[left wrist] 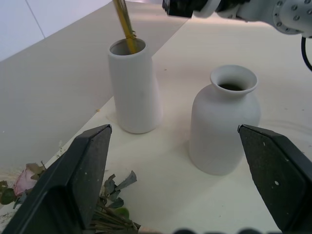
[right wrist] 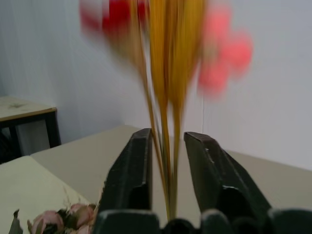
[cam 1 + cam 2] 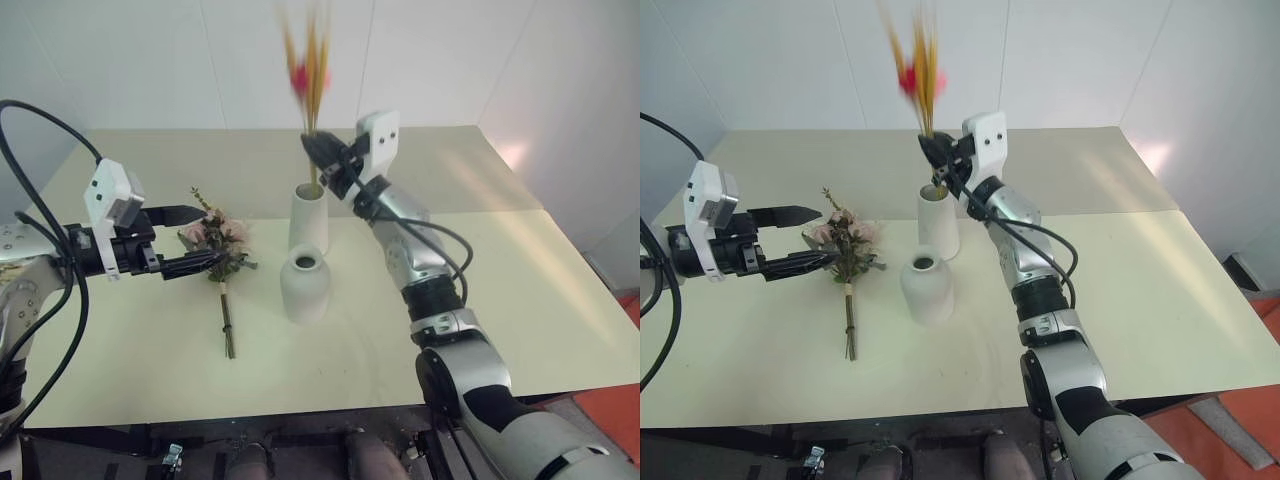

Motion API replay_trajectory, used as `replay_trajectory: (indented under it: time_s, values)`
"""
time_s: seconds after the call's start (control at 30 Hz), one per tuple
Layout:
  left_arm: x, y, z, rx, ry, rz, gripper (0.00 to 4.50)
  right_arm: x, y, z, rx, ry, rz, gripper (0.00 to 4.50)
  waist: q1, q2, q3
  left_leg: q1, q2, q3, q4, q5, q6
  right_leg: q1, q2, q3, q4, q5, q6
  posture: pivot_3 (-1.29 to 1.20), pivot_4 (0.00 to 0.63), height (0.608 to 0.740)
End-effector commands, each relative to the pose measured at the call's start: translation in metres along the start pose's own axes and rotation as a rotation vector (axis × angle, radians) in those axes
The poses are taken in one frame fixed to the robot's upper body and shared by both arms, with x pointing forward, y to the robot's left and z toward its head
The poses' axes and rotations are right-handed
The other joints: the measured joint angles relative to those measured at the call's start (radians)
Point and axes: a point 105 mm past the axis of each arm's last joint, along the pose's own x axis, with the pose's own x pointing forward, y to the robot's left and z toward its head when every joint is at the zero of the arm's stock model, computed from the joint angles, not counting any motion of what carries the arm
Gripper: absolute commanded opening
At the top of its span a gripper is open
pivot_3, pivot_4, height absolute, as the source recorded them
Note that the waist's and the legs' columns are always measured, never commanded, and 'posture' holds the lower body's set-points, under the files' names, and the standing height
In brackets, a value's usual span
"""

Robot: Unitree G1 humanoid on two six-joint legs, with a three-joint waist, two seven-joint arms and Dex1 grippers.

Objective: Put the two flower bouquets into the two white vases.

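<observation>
between vases (image 3: 309,220) and table edge (image 3: 560,215), open tabletop.

My right arm (image 3: 440,290) ran up from the lower right of the frame as a chain of silver-grey metal housings joined by black collars, with a dark padded section near the shoulder. A thin black cable looped along its outer side. At its wrist sat a white, boxy camera mount (image 3: 379,138) marked with two small dark screw holes, and from it sprang my right gripper (image 3: 325,155) with its two tapered matte-black fingers. At the left edge, my left arm (image 3: 30,262) was black and grey, wrapped by thick black cables arching overhead. Its wrist carried a white block with a grey face (image 3: 112,198), and my left gripper (image 3: 195,240) had long, flat, pointed black fingers.
</observation>
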Motion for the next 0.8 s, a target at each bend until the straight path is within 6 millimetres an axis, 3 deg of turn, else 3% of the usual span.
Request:
replay_trajectory:
  time_s: [0.03, 0.2, 0.47, 0.63, 0.8]
  values:
    - [-0.006, 0.002, 0.01, 0.039, -0.008, 0.01, 4.5, -0.003, 0.009, 0.024, -0.055, -0.083, 0.048, 2.74, 0.0, 0.0, 0.0, 0.0, 0.0, 0.0, 0.0, 0.0, 0.0, 0.0, 0.0, 0.0, 0.0, 0.0, 0.0, 0.0, 0.15, 0.74]
    - [-0.003, 0.006, 0.005, 0.016, 0.009, 0.03, 4.5, -0.024, 0.006, 0.023, -0.092, -0.027, 0.097, 4.47, 0.003, 0.0, 0.0, 0.0, 0.0, 0.0, 0.0, 0.0, 0.0, 0.0, 0.0, 0.0, 0.0, 0.0, 0.0, 0.0, 0.15, 0.74]
    - [0.0, 0.017, -0.014, -0.022, 0.106, 0.088, 4.5, -0.095, -0.003, 0.048, -0.119, 0.186, 0.303, 4.47, 0.028, 0.0, 0.0, 0.0, 0.0, 0.0, 0.0, 0.0, 0.0, 0.0, 0.0, 0.0, 0.0, -0.004, 0.006, 0.0, 0.15, 0.74]
    - [0.004, 0.022, -0.04, -0.053, 0.256, 0.132, 4.5, -0.149, -0.001, 0.052, -0.151, 0.4, 0.47, 4.47, 0.036, 0.0, 0.0, 0.001, 0.0, 0.0, 0.0, 0.0, 0.0, 0.002, 0.0, 0.0, -0.001, -0.005, 0.006, 0.0, 0.15, 0.74]
    - [0.018, 0.026, -0.067, -0.162, 0.465, 0.179, 4.5, -0.189, -0.001, 0.054, -0.201, 0.567, 0.6, 4.47, 0.038, 0.0, 0.0, 0.003, -0.001, 0.0, 0.001, 0.0, 0.0, 0.004, 0.0, 0.0, 0.0, -0.005, 0.007, 0.0, 0.15, 0.74]
